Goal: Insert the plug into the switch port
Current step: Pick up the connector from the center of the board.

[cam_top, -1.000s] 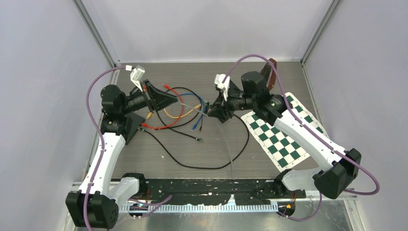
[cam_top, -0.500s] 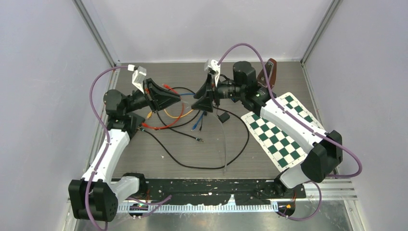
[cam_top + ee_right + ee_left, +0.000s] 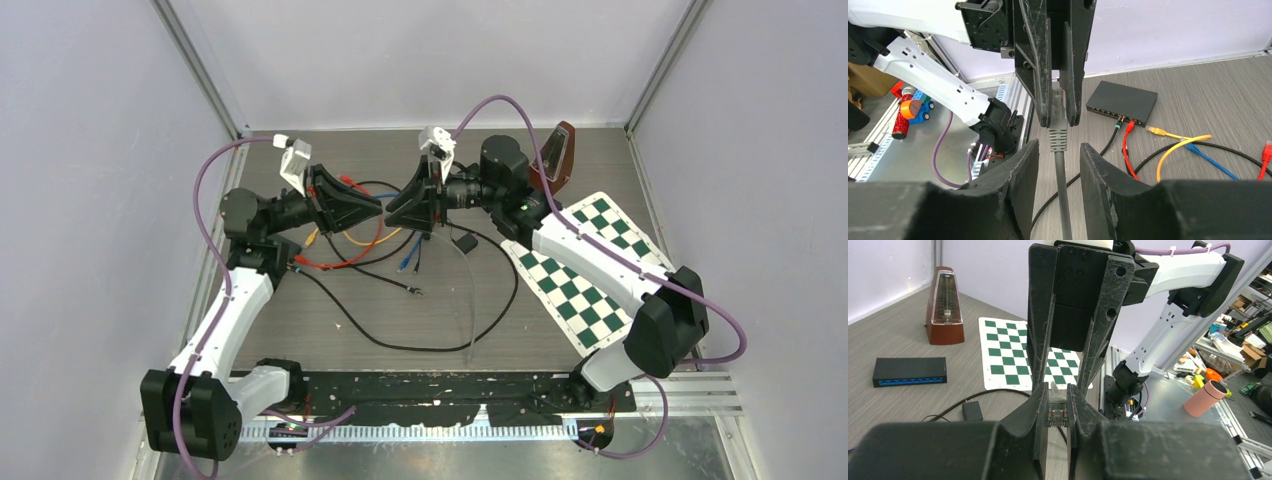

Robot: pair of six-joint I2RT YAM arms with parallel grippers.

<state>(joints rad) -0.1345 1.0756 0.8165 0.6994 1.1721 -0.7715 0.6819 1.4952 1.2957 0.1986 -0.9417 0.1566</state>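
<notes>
My left gripper (image 3: 1057,390) is shut on the clear plug (image 3: 1057,412) of a grey cable and holds it above the table. The right gripper (image 3: 1059,147) faces it tip to tip and stands open, its fingers either side of the grey cable (image 3: 1061,170) with a gap on both sides. From above, the left gripper (image 3: 378,208) and the right gripper (image 3: 393,212) almost meet over the cable tangle. The black switch (image 3: 1122,102) lies on the table behind the left gripper, with green and red plugs in its ports.
Red (image 3: 372,238), yellow (image 3: 352,238), blue (image 3: 408,260) and black (image 3: 400,345) cables sprawl mid-table. A small black adapter (image 3: 464,242) lies by the right gripper. A checkerboard sheet (image 3: 580,275) and a metronome (image 3: 557,152) sit right. A black box with a blue face (image 3: 909,371) lies near the metronome.
The right gripper swung left and toward the back until it faced the left gripper. The left gripper edged right, still holding the plug.
</notes>
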